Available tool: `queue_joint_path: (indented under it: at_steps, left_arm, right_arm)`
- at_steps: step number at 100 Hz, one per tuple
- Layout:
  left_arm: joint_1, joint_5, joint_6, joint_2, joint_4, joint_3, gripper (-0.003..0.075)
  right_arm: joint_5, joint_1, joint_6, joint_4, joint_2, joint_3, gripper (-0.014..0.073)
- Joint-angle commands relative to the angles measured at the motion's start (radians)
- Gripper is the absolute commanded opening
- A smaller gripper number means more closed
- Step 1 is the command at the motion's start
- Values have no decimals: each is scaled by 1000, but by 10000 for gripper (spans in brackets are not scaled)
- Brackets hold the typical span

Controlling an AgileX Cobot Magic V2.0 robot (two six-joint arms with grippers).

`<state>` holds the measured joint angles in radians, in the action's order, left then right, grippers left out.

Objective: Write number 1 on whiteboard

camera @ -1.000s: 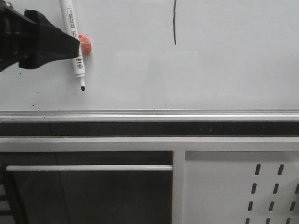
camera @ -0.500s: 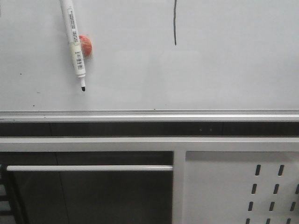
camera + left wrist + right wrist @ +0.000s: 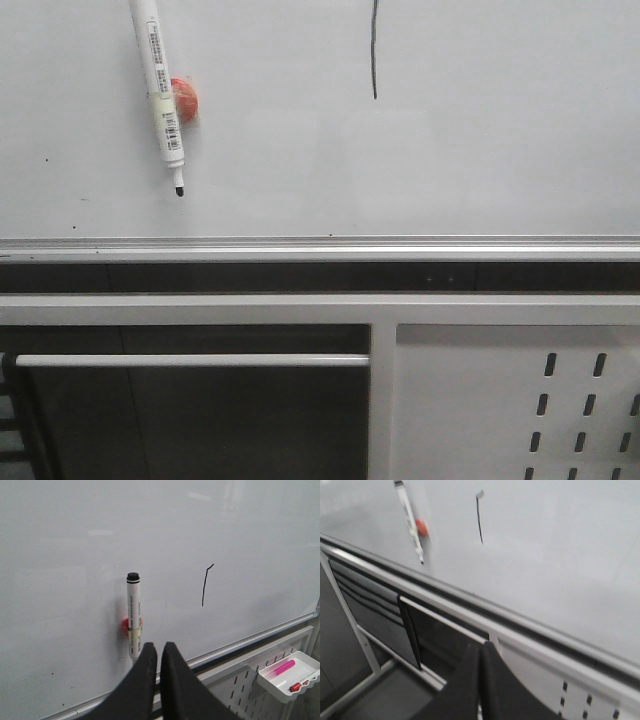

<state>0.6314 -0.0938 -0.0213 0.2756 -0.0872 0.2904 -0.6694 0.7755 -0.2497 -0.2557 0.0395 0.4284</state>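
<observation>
We start with the large glossy white-grey whiteboard (image 3: 480,160) with its silver aluminium edge rail, which fills the upper half of the front view. It is rigid and slick, so we judge it will take pressure well but let a tip skid.

Below it, at 5 o'clock in that view, sits the white metal panel with slotted holes (image 3: 500,400).

The thin black marker stroke of the number 1 (image 3: 374,50) stands at 12 o'clock on the board, nearly vertical, with a small flick at its top in the left wrist view (image 3: 205,585). The writing looks done.

The white cylindrical marker pen with a black tip (image 3: 161,90) hangs at 11 o'clock, tip down and uncapped, resting against a small red round magnet (image 3: 184,99). We judge it light, stiff and smooth; the mid-barrel by the label is the place to grip.

The black left gripper (image 3: 159,652) has its fingers pressed together on nothing, well back from the pen. The black right gripper (image 3: 479,652) is likewise closed and empty, well apart from the board.
</observation>
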Motion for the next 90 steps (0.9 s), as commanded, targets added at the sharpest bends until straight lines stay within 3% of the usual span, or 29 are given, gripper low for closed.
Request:
queue_joint_path:
  at_steps: [1, 30, 52, 90]
  left_arm:
    - [-4, 39, -2, -55, 6, -7, -18]
    - [-4, -58, -2, -232, 15, -113, -18]
    - [-4, -53, 0, -240, -146, -127, -18]
    - [-4, -43, 0, -240, -154, -127, -18]
  right_arm:
    - [155, -7, 62, -14, -17, 6, -71]
    - [196, -7, 62, -19, -67, -39, -71]
    - [168, -7, 60, -3, -67, -39, -71]
    - [168, -7, 60, -3, -67, -39, -71]
